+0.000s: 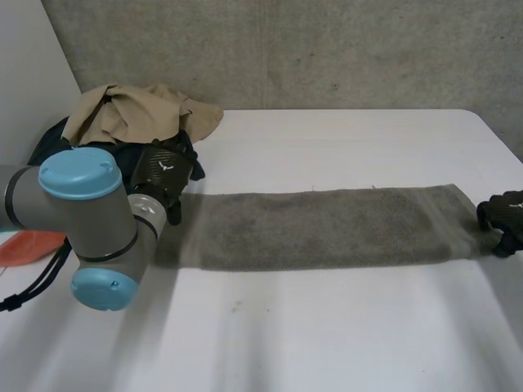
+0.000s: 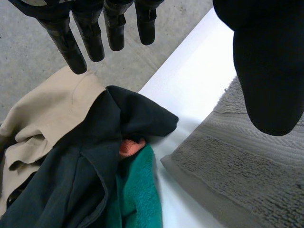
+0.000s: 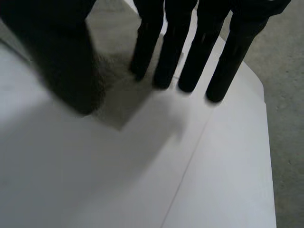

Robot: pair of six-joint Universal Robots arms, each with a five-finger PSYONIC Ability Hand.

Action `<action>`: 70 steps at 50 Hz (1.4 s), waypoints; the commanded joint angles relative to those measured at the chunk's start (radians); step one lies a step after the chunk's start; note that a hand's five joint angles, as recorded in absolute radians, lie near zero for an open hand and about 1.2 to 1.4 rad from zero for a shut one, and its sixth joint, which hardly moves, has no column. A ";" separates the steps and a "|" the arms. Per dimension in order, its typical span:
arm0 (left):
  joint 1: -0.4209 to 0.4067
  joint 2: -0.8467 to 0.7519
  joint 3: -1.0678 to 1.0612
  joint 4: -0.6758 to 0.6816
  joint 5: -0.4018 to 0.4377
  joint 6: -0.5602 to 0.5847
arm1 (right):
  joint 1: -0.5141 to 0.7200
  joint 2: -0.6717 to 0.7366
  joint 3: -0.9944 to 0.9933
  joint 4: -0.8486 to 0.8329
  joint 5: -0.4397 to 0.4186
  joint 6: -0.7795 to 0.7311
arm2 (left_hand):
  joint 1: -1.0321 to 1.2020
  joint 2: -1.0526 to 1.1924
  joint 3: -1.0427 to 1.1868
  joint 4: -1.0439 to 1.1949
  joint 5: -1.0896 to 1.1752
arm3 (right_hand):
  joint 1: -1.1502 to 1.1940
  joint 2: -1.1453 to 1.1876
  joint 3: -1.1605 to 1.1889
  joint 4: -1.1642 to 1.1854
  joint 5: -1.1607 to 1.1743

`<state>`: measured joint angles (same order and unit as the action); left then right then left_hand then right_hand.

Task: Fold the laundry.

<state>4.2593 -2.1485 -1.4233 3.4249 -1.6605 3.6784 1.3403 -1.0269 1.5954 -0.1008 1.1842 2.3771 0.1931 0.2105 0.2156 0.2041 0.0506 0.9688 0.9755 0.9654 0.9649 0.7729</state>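
Note:
A grey towel [image 1: 327, 229], folded into a long strip, lies flat across the white table [image 1: 343, 335]. My left hand [image 1: 163, 167] hovers over the strip's left end, next to the clothes pile. Its fingers [image 2: 90, 33] are straight and spread and its thumb [image 2: 268, 71] hangs above the towel [image 2: 237, 180], holding nothing. My right hand [image 1: 502, 219] is at the strip's right end. Its straight fingers [image 3: 190, 52] point down at the towel's corner [image 3: 118, 102], which lies flat between them and the thumb [image 3: 66, 66].
A pile of clothes sits at the back left: a tan garment [image 1: 139, 110] [image 2: 47, 114] over a dark one [image 2: 95, 166], with teal cloth [image 2: 137, 190] beneath. An orange cloth [image 1: 29, 245] lies at the left edge. The table's right edge runs just past my right hand.

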 commanded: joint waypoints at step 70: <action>-0.079 0.182 -0.149 0.005 0.001 -0.084 | 0.362 -0.097 0.205 -0.243 0.218 -0.130 | -0.019 -0.036 -0.041 -0.030 -0.051 | 0.427 0.421 0.431 0.431 0.449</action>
<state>4.1863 -1.9675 -1.5669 3.4300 -1.6598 3.5942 1.7817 -1.1383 1.8005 -0.2596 1.3432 2.4249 0.1931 0.2105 0.2156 0.2041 0.0507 0.9783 1.0014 0.9831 0.9799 0.8057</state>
